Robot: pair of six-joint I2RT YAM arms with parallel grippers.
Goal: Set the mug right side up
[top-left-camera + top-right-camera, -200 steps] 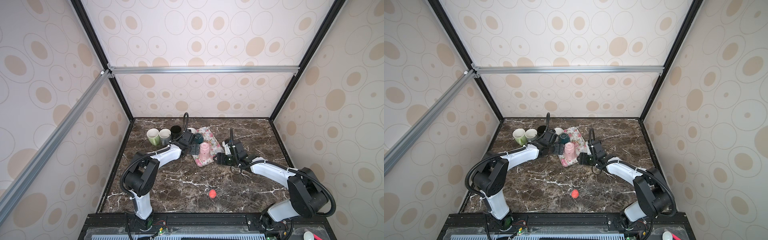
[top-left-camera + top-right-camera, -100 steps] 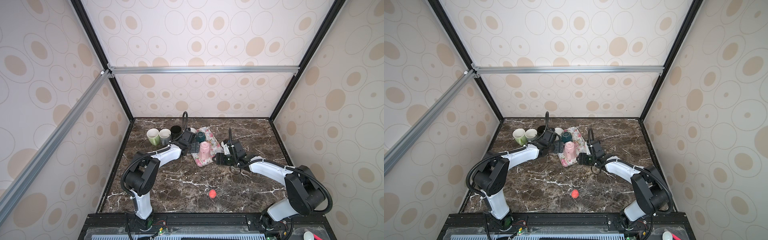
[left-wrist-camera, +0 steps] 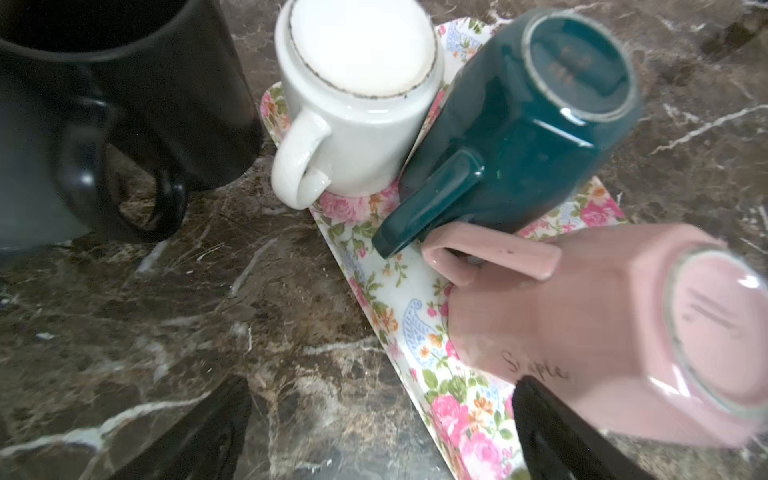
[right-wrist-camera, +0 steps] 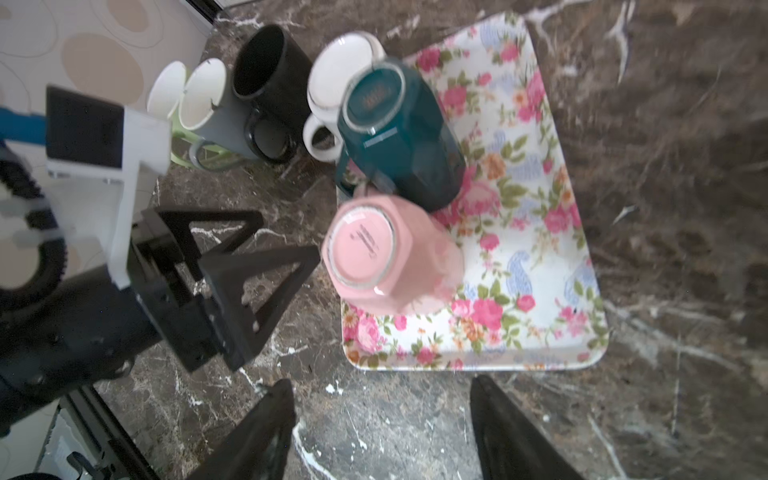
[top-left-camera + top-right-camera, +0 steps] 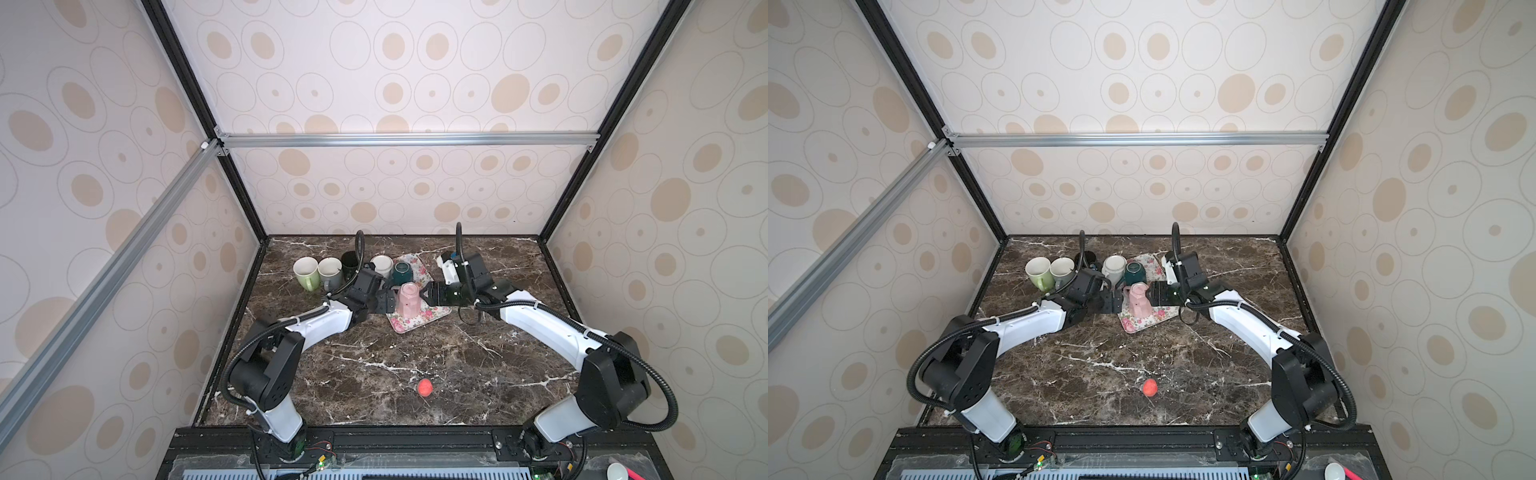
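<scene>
The left gripper (image 5: 387, 300) stands spread as wide as it goes and holds nothing. Its 2 black fingers (image 4: 257, 264) sit just left of the pink mug (image 5: 407, 298), the nearer tip right beside the mug's wall (whether it touches, I cannot tell). The right gripper (image 4: 382, 384) is parted too and grips nothing. Only the marble table (image 5: 374, 353) shows between its fingers, and in both top views it hangs just right of the same mug.

The pink mug stands upside down, base up, on the near left part of the floral tray (image 4: 540, 316), between the 2 grippers. Its handle points far, close against the handle of the teal mug (image 5: 402, 272).

The tray carries 3 mugs, all mouth down. The teal mug is just beyond the pink one, and the white mug (image 5: 381, 266) sits at the far left corner, partly over the tray's edge.

Left of the tray, on the table, 3 mugs stand mouth up in a row: a black mug (image 5: 350, 262), a grey mug (image 5: 330, 272) and a green mug (image 5: 306, 273), the last 2 showing pale insides. A small red ball (image 5: 424, 386) lies well apart, near the front.
</scene>
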